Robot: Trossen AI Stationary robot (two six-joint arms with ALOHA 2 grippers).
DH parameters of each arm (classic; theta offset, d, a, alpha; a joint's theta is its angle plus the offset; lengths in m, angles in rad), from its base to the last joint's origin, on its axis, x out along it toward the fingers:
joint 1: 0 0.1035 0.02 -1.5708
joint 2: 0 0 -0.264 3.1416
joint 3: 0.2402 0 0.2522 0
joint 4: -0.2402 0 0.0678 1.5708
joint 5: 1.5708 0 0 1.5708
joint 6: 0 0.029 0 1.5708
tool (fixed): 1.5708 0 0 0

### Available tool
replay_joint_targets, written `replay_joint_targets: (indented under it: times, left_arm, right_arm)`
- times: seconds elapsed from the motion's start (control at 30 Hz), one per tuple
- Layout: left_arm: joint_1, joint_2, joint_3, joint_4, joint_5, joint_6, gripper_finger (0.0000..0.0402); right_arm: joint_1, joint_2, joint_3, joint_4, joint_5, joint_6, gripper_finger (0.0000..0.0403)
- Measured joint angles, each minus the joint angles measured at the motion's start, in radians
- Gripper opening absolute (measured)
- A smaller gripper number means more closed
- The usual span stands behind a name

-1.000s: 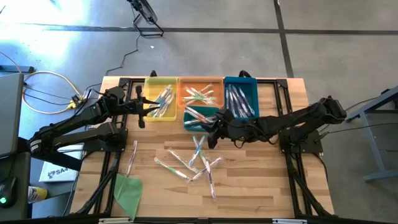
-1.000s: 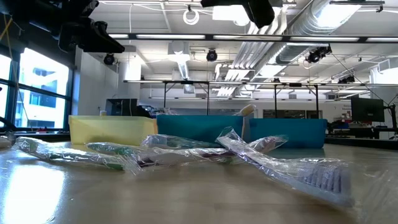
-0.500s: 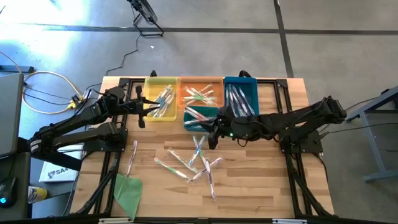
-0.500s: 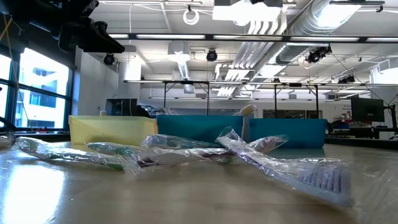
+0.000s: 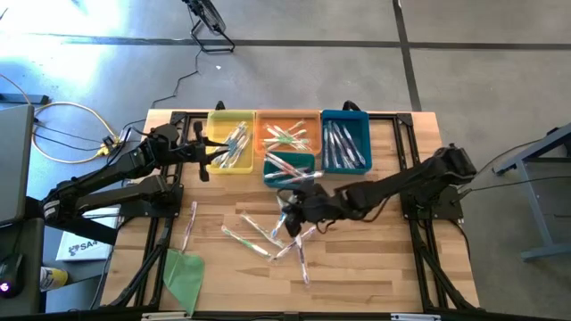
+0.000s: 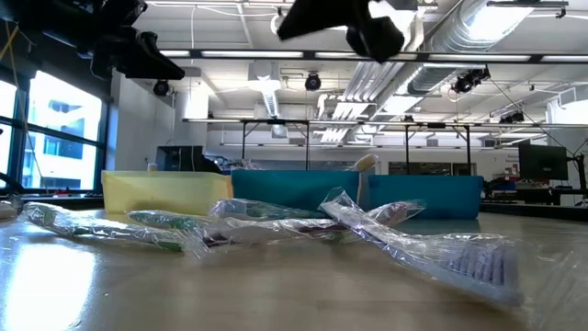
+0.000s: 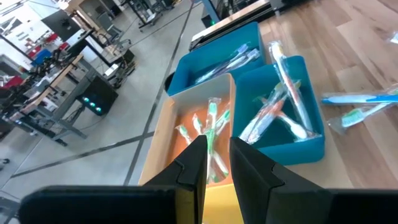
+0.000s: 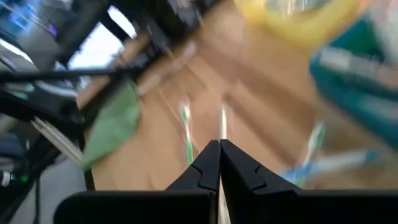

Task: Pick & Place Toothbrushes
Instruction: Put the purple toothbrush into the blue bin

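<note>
While the right gripper (image 5: 293, 207) hangs over the loose pile in the middle of the table (image 5: 375, 259), its fingers (image 8: 208, 163) are pressed tight together with nothing between them, pointing down at the scattered toothbrushes (image 5: 278, 234). From where I'm standing it looks like the reach for another pick, though no brush is in its grasp.

Just beneath and beside it lie the wrapped brushes, crossed over each other near the table's centre. One more brush (image 5: 189, 225) lies apart towards the left side, and near it a green sheet (image 5: 183, 275) sits at the front corner.

Out at the back edge the bins are lined up: the yellow bin (image 5: 231, 143), the orange bin (image 5: 287, 135), the blue bin (image 5: 345, 140), and a small teal bin (image 5: 288, 168) just in front of the orange one. Every one of them already has brushes in it, so a good part of the sorting looks done.

Over on the left, the left gripper (image 5: 207, 149) waits by the yellow bin, its fingers (image 7: 193, 163) a narrow gap apart and holding nothing.

What's left, I'd say, is the pile on the wood, several brushes at least, plus the stray one by the left side.
</note>
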Motion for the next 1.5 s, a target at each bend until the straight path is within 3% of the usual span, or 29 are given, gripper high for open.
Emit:
replay_joint_targets:
  times: [0.17,0.33,0.63,1.1,1.23,1.5]
  left_arm:
    - [0.000,0.000,0.000,-0.001,0.000,0.000,0.0064]
    - [0.000,0.000,0.000,-0.002,-0.003,0.000,0.0064]
    - [0.000,0.000,0.000,-0.003,-0.004,0.000,0.0064]
    - [0.000,0.000,0.000,-0.003,-0.007,0.000,0.0064]
    - [0.000,0.000,0.000,-0.011,-0.007,0.000,0.0064]
    - [0.000,0.000,0.000,-0.011,-0.007,0.000,0.0064]
  right_arm:
    - [0.004,0.071,0.000,-0.074,-0.140,0.160,0.0003]
    - [0.040,0.110,0.000,-0.112,-0.204,0.265,0.0003]
    - [0.108,0.121,0.000,-0.164,-0.208,0.425,0.0003]
    - [0.151,0.121,0.000,-0.166,-0.181,0.414,0.0006]
    - [0.145,0.121,0.000,-0.191,-0.181,0.450,0.0031]
    - [0.146,0.122,-0.001,-0.265,-0.188,0.455,0.0134]
